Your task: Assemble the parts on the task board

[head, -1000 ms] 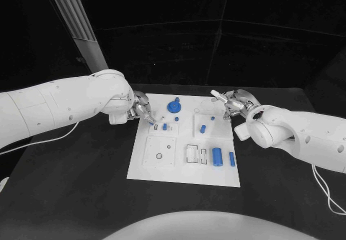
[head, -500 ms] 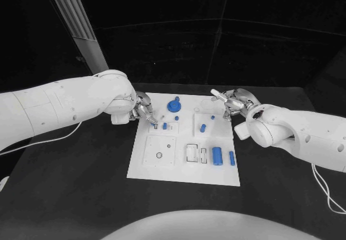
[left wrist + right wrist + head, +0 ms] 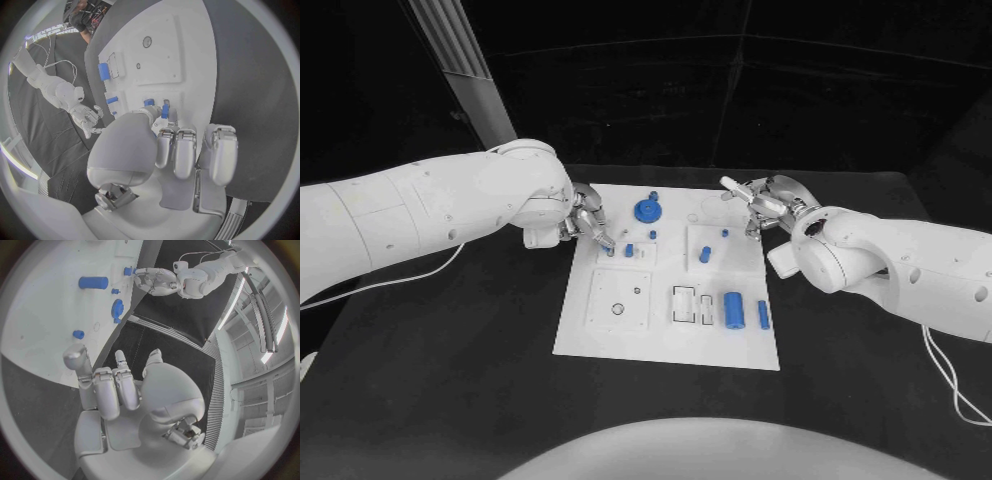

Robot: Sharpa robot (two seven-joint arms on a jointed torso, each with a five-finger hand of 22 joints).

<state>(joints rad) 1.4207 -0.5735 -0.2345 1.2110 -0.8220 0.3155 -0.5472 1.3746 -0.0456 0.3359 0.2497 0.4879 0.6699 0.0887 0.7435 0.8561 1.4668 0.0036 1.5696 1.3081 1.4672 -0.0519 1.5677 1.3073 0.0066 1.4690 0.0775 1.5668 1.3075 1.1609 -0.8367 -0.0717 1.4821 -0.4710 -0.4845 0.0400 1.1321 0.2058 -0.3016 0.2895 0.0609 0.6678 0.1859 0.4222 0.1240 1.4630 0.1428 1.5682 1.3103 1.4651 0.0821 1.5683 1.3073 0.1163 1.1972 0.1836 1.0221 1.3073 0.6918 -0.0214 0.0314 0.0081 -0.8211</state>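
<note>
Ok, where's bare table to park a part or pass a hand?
Bare black table lies left of the task board, in front of it, and right of it below the right arm. It is crowded at the board's far end, where the left hand and right hand flank the blue parts.

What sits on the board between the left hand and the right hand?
In the head view, between the left hand and right hand lies the far end of the board, carrying a round blue part and smaller blue pegs.
</note>
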